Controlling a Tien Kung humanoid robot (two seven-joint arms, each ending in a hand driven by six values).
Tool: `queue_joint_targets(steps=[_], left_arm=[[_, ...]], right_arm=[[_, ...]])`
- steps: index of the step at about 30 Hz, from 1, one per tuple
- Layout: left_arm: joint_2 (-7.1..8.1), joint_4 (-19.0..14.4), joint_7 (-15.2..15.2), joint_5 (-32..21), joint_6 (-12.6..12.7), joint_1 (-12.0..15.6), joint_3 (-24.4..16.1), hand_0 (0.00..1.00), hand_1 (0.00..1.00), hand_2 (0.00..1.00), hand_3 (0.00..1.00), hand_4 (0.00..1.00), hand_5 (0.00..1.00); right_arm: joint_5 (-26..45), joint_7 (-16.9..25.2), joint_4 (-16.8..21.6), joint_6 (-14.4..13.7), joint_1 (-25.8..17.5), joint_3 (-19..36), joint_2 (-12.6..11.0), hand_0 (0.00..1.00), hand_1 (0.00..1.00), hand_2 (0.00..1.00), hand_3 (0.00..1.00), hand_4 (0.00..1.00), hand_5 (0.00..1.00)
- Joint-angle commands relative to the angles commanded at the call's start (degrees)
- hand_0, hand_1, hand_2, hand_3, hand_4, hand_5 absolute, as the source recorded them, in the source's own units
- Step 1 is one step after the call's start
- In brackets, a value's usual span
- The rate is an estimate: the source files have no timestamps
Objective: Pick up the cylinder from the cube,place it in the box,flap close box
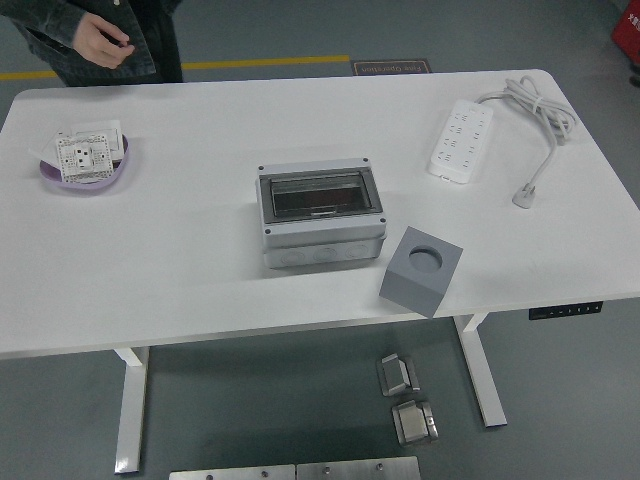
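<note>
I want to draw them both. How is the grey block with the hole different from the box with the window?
The cube is darker grey; the box is pale grey. The cube is smaller and sits turned at an angle by the table's near edge, while the box sits square, mid-table. The cube has a round hole on top; the box has a dark see-through lid, shut. Both rest on the white table.

White table, grey cube, light grey box with dark lid, white power strip, lilac bowl
</note>
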Motion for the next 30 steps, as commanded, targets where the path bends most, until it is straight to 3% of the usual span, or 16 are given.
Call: queue_joint_targets(steps=[30], left_arm=[[-0.1, -0.1, 0.3, 0.6, 0.0, 0.0, -0.5, 0.662, 0.651, 0.539, 0.577, 0.559, 0.248]], right_arm=[[-0.2, 0.3, 0.1, 0.0, -0.7, 1.5, 0.5, 0.79, 0.767, 0.792, 0.77, 0.699, 0.388]])
